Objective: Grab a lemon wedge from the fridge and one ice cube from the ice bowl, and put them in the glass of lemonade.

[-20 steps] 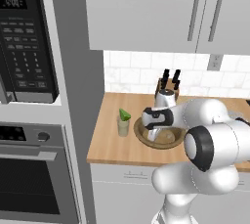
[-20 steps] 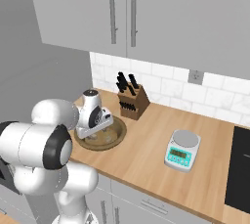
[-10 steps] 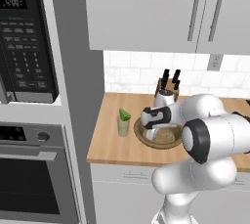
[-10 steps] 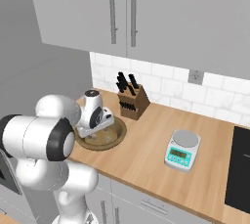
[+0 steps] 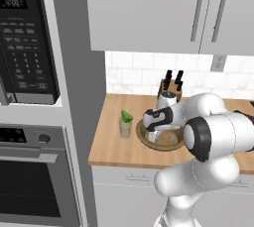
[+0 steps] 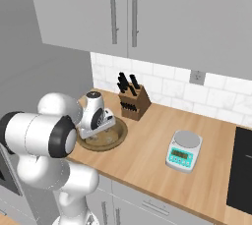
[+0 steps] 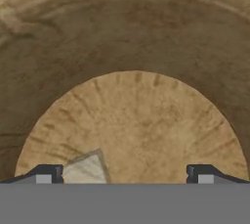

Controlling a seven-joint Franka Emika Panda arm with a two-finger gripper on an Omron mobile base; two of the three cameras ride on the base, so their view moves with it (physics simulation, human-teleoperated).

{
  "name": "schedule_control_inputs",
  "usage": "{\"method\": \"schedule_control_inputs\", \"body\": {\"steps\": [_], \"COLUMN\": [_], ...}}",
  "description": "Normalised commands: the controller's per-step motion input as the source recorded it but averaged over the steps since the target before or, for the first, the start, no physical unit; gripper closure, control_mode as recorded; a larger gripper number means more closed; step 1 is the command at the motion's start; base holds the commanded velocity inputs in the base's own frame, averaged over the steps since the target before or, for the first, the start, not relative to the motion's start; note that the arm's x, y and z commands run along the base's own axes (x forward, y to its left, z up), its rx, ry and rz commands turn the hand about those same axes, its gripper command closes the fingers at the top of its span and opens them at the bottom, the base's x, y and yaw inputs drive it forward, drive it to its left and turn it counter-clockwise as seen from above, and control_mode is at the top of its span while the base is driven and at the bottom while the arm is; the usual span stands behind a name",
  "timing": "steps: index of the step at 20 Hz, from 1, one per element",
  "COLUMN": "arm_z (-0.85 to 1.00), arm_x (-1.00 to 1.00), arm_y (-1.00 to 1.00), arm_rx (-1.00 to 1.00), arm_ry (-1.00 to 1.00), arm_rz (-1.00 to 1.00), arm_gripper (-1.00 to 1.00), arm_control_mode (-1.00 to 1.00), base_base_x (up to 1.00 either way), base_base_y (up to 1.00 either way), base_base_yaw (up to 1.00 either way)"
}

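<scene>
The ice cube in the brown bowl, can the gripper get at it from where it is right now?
Probably yes. The gripper is down inside the ice bowl, fingers apart, and the pale ice cube lies on the bowl floor between them, beside the left finger. Nothing sits in between.

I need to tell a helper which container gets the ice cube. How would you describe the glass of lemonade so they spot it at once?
Find the wooden counter right of the oven column. Near its left end stands the glass of lemonade, just left of the ice bowl. It is a short clear tumbler of pale yellow liquid with a green lemon wedge on top, far narrower than the bowl.
</scene>
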Motion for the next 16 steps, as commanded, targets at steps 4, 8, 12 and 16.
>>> {"method": "schedule_control_inputs", "body": {"steps": [4, 8, 12, 16], "arm_z": [-0.14, -0.13, -0.05, 0.0], "arm_x": [0.0, 0.0, -0.03, -0.07], "arm_y": [0.03, 0.01, 0.0, 0.04], "arm_rx": [0.0, 0.0, 0.0, 0.0], "arm_ry": [-0.04, -0.07, -0.06, -0.06], "arm_rz": [0.0, 0.0, 0.0, 0.0], "arm_gripper": [-1.0, -1.0, -1.0, -1.0], "arm_control_mode": [-1.0, -1.0, -1.0, -1.0], "base_base_x": [0.0, 0.0, 0.0, 0.0], "base_base_y": [0.0, 0.0, 0.0, 0.0], "base_base_yaw": [0.0, 0.0, 0.0, 0.0]}}
